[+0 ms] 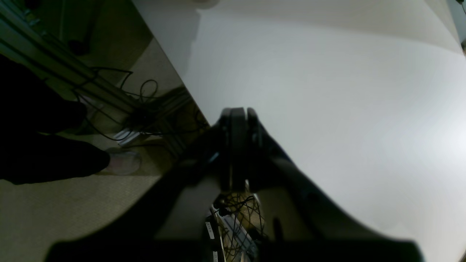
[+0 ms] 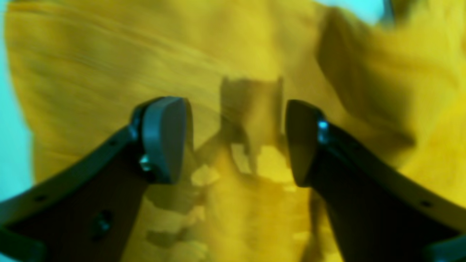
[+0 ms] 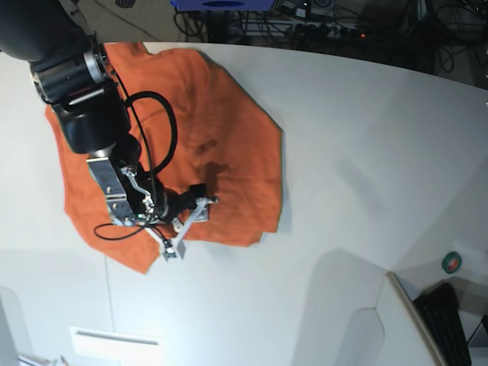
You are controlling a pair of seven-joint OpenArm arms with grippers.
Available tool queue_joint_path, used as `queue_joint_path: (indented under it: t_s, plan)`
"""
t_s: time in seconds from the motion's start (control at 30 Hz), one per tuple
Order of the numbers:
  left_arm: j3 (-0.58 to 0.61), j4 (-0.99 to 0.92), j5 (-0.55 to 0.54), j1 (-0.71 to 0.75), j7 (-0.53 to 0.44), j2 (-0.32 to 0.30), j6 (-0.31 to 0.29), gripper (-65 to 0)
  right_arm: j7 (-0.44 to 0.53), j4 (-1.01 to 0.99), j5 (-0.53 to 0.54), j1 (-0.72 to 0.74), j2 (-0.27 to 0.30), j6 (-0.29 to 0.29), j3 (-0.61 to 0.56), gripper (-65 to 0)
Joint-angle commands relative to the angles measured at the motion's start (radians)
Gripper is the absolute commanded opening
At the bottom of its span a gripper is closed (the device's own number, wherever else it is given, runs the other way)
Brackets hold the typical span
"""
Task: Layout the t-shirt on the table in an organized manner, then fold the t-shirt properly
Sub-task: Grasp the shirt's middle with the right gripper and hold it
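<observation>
Blurring heavily, the right wrist view is showing the right gripper (image 2: pixel 235 140) released, jaws spread above the t-shirt (image 3: pixel 229 137) lying upper left on the table (image 3: pixel 366 152). The left gripper (image 1: pixel 238 112) is sitting clenched, grasping nothing.

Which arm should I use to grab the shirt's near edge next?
Right. Its tool hangs open directly over the shirt, near its lower edge in the base view. The left tool is shut over bare table, with no cloth in its view.
</observation>
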Motion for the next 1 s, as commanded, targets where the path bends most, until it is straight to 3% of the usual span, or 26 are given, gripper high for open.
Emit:
queue_joint_path:
  t_s: [0.0, 0.23, 0.5, 0.63, 0.97]
  plan:
    - [-0.006, 0.013, -0.002, 0.008, -0.021, -0.019, -0.005, -64.7, 0.024, 0.015, 0.01, 0.032, -0.006, 0.007, 0.004, -30.0]
    - [-0.006, 0.013, -0.002, 0.008, -0.021, -0.019, -0.005, -64.7, 0.024, 0.017, 0.011, 0.032, -0.009, 0.007, 0.004, -32.1]
    - [-0.006, 0.013, -0.002, 0.008, -0.021, -0.019, -0.005, -64.7, 0.023, 0.025, 0.011, 0.031, -0.038, 0.009, 0.004, -51.3]
    - [-0.006, 0.013, -0.002, 0.011, -0.023, -0.021, -0.005, -64.7, 0.019, 0.025, 0.011, 0.031, -0.058, 0.009, 0.004, -65.0]
    - [-0.01, 0.013, -0.002, 0.009, -0.024, -0.025, -0.005, -64.5, 0.021, 0.026, 0.011, 0.031, -0.061, 0.003, 0.004, -65.0]
